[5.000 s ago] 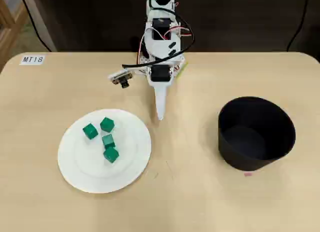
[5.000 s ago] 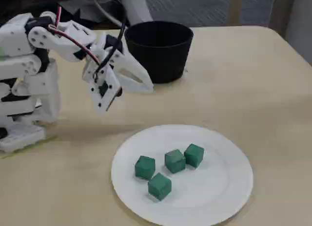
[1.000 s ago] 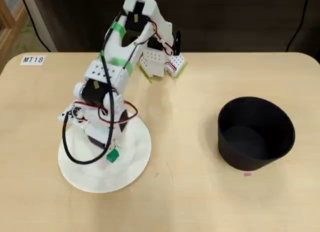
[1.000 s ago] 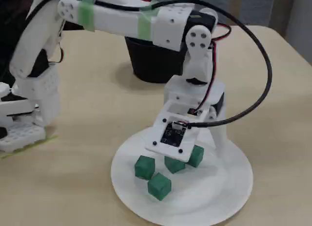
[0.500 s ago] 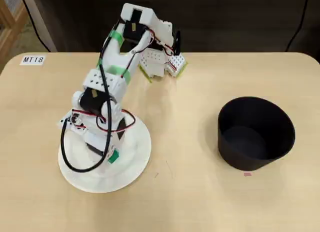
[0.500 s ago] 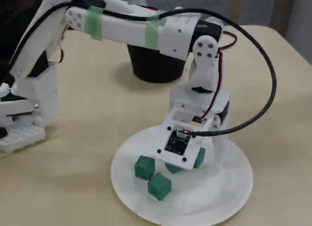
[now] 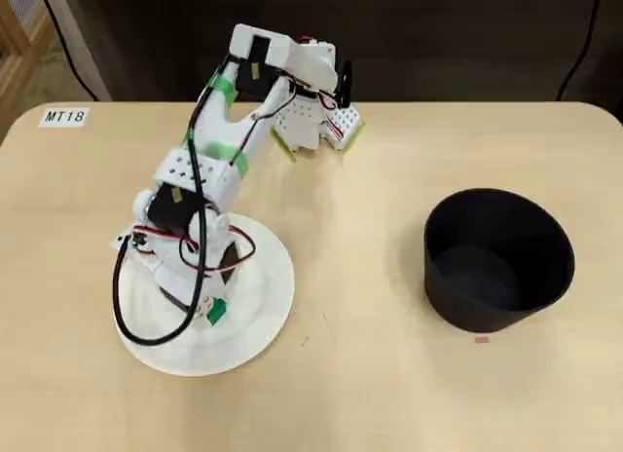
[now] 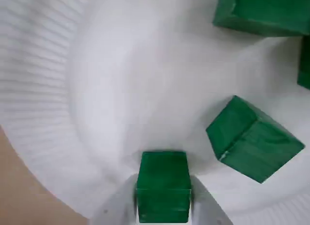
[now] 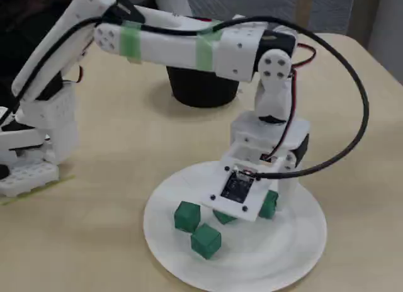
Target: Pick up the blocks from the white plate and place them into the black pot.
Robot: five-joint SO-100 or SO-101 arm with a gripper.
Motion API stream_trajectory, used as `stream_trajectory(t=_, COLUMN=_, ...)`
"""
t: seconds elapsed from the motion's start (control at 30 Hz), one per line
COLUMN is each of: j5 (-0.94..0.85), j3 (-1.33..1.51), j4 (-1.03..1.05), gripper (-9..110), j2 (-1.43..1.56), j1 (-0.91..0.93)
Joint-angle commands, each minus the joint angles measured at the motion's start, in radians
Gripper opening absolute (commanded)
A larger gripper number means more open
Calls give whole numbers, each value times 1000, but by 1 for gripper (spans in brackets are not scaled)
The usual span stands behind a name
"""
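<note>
Two-finger white gripper (image 8: 163,205) pinching one small bright green cube (image 8: 162,186) over large round white plate (image 8: 111,89); matte black round pot (image 7: 498,259) well apart

White arm (image 9: 189,43) with green tape bands, black cable, seemingly red wires.
</note>
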Motion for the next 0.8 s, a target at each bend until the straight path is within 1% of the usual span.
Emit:
stream_trajectory(t=0.0, j5=-8, j3=-64, j4=8, gripper=-2, j2=81, j1=-6)
stream_trajectory(t=0.1, j5=-28, j3=-78, j4=3, gripper=-2, j2=170, j1=-21)
stream_trajectory(t=0.27, j5=-153, j3=-78, j4=-32, gripper=-2, j2=344, j1=-98)
stream_trajectory(t=0.43, j5=-308, j3=-78, j4=-66, gripper=-2, j2=492, j1=-281)
stream_trajectory(t=0.53, j5=-334, j3=-40, j4=-74, gripper=-2, j2=581, j1=-407)
stream_trajectory(t=0.63, j5=-322, j3=118, j4=-164, gripper=-2, j2=712, j1=-535)
stream_trajectory(t=0.77, j5=-279, j3=502, j4=-391, gripper=-2, j2=913, j1=-704)
